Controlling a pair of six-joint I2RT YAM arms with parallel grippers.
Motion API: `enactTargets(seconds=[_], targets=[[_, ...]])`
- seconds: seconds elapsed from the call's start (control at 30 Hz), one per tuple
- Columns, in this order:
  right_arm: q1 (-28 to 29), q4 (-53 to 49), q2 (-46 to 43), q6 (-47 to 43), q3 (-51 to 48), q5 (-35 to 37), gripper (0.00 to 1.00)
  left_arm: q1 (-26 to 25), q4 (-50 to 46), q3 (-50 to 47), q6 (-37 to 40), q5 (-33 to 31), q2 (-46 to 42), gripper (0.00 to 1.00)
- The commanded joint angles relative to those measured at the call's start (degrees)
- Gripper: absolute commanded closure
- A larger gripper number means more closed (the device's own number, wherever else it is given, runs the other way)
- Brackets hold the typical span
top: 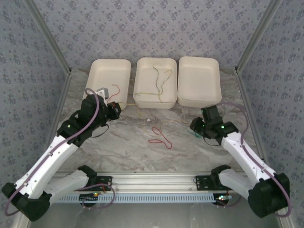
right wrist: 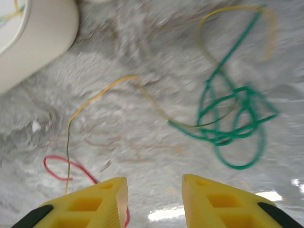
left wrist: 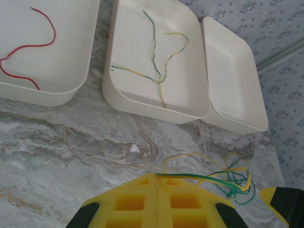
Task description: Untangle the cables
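Note:
My left gripper (left wrist: 157, 176) is shut on a yellow-green cable (left wrist: 204, 178) that runs right to a loose tangle of green and yellow cables (left wrist: 236, 184) on the marble table. In the top view the left gripper (top: 115, 110) sits just in front of the left tray (top: 97, 71). My right gripper (right wrist: 155, 185) hangs open above the table with nothing between its fingers; the green tangle (right wrist: 232, 118) lies ahead of it, apart. A thin yellow cable (right wrist: 114, 85) leads off left and a red cable (right wrist: 59, 170) loops by the left finger. The right gripper (top: 196, 129) is right of the red cable (top: 160, 137).
Three cream trays stand in a row at the back. The left tray (left wrist: 71, 71) holds a red cable (left wrist: 28, 46), the middle tray (left wrist: 118, 71) holds green and yellow cables (left wrist: 159, 64), and the right tray (left wrist: 232, 80) holds nothing. Patterned walls enclose the table.

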Motion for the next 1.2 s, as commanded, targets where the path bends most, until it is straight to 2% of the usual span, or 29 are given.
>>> enactTargets(seconds=[0.0, 0.03, 0.13, 0.27, 0.37, 0.5, 0.67, 0.7, 0.77, 0.83, 0.9, 1.03, 1.17], targets=[[4.48, 0.98, 7.15, -0.74, 6.33, 9.54, 0.63, -0.28, 0.75, 0.81, -0.29, -4.33, -1.71, 1.0], [5.05, -1.35, 10.96, -2.92, 7.91, 12.61, 0.63, -0.22, 0.06, 1.45, 0.03, -4.63, -1.6, 1.0], [5.34, -3.28, 19.29, -8.87, 10.61, 15.57, 0.64, -0.26, -1.33, 2.95, 0.91, -4.83, -1.29, 1.0], [6.72, -2.89, 23.77, -16.67, 11.67, 19.15, 0.58, -0.21, -1.38, 3.29, 1.06, -4.46, -1.29, 1.0], [7.83, -5.47, 27.63, -18.55, 13.34, 22.12, 0.58, -0.27, -1.19, 3.01, 1.07, -4.04, -1.29, 1.0], [8.5, -4.82, 31.74, -19.32, 13.31, 22.16, 0.58, -0.22, -0.88, 2.51, 1.13, -4.26, -1.2, 1.0], [6.91, -2.67, 36.44, -21.19, 14.89, 22.81, 0.65, -0.28, -0.67, 2.27, 0.85, -3.69, -0.93, 1.0], [6.77, -2.27, 36.98, -21.62, 15.37, 22.55, 0.68, -0.26, -0.69, 2.31, 0.84, -3.61, -0.89, 1.0], [7.05, -1.45, 37.39, -22.09, 16.44, 22.51, 0.83, -0.21, -0.88, 2.34, 0.82, -3.6, -1.09, 1.0], [8.1, -1.48, 36.06, -22.09, 17.37, 23.61, 0.99, -0.21, -1.19, 2.17, 0.81, -3.73, -1.28, 1.0], [9.67, -2.42, 32.29, -21.89, 18.41, 24.76, 1.0, -0.27, -1.35, 1.53, 0.91, -3.99, -1.46, 1.0], [11.52, -5.63, 19.26, -20.16, 23.01, 25.31, 1.0, -0.24, -1.9, -0.49, 0.93, -5.37, -1.68, 1.0], [8.46, -6.29, 8.11, -19.27, 30.37, 18.45, 1.0, -0.22, -0.84, -2.64, 0.22, -5.98, -2.33, 1.0]])
